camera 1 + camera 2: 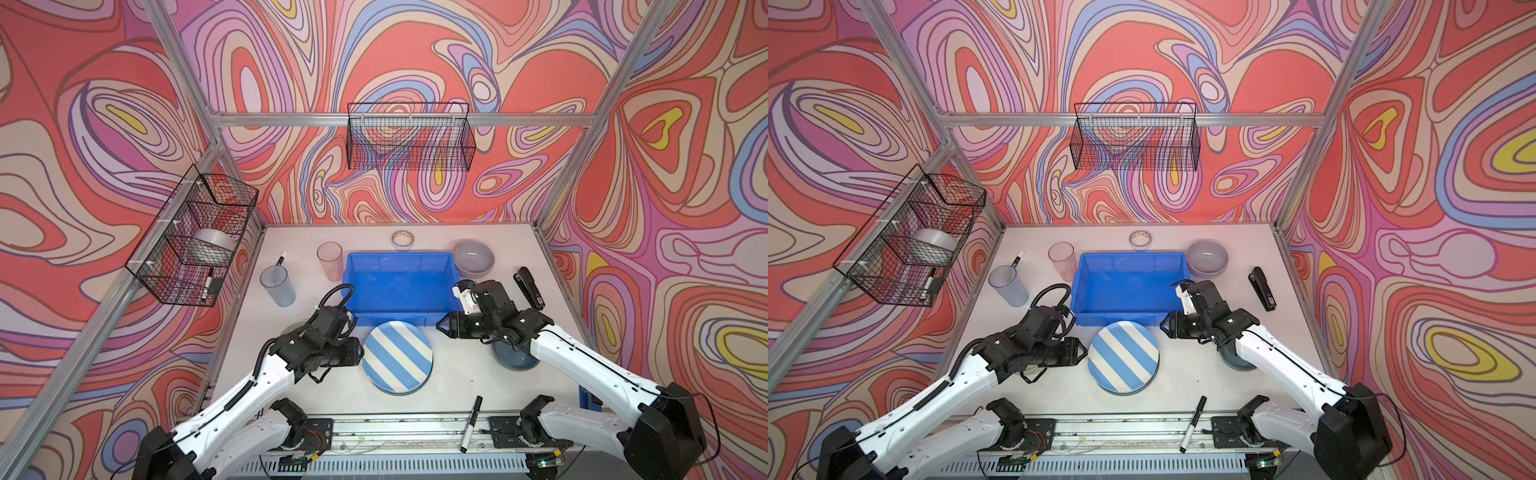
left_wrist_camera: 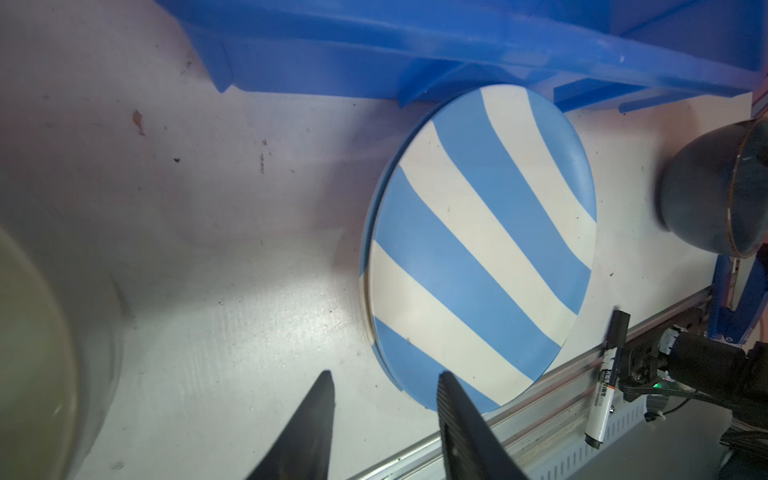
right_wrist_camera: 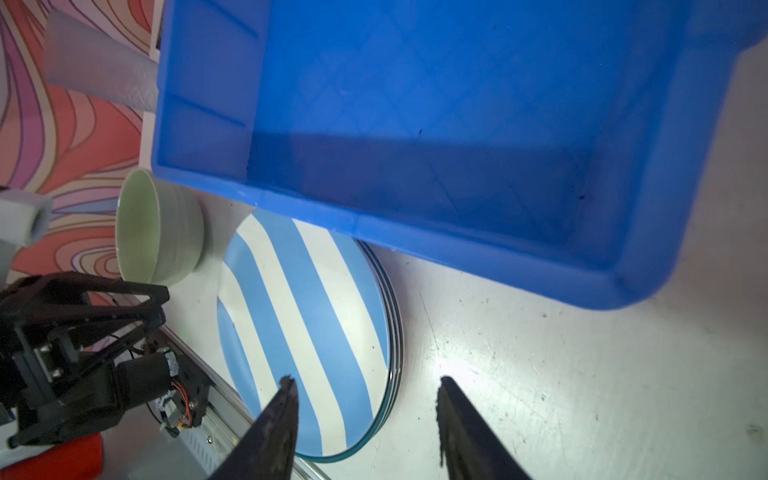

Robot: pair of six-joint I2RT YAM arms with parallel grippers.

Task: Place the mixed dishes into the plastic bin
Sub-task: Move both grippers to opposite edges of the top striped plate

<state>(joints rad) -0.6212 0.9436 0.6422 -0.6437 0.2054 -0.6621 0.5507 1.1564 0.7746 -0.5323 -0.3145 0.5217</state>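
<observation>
Plate: the blue-and-white striped plate (image 1: 398, 357) lies flat on the tabletop (image 1: 457, 374), topmost of a stack; rims of further plates show beneath it in the right wrist view.
Plate vs bin: its far edge sits under the overhanging near lip of the plastic bin (image 1: 399, 291); contact cannot be told.
Left pincer (image 2: 386, 376): released, jaws apart, nothing between them, at the plate's left edge.
Right pincer (image 3: 366, 380): released, jaws apart, empty, at the plate's right edge; one finger reads over the plate face, the other over bare tabletop.
Step, judged: taking the plate by its rim.
Doing it well, judged: the rim is thin and low, so one finger should slip under it before clenching. Draw the plate clear of the lip first, then raise it over the near wall and lay it flat. Watch that the plates below do not drag along.
Bin contents: none.
Side wire basket (image 1: 195, 237): a whitish round item and a marker.
Back wire basket (image 1: 409, 139): nothing seen inside.
Outside the bin: pale green bowl (image 3: 160, 226), dark blue bowl (image 2: 715, 191), lavender bowl (image 1: 473, 259), pink tumbler (image 1: 330, 259), bluish tumbler (image 1: 277, 286).
</observation>
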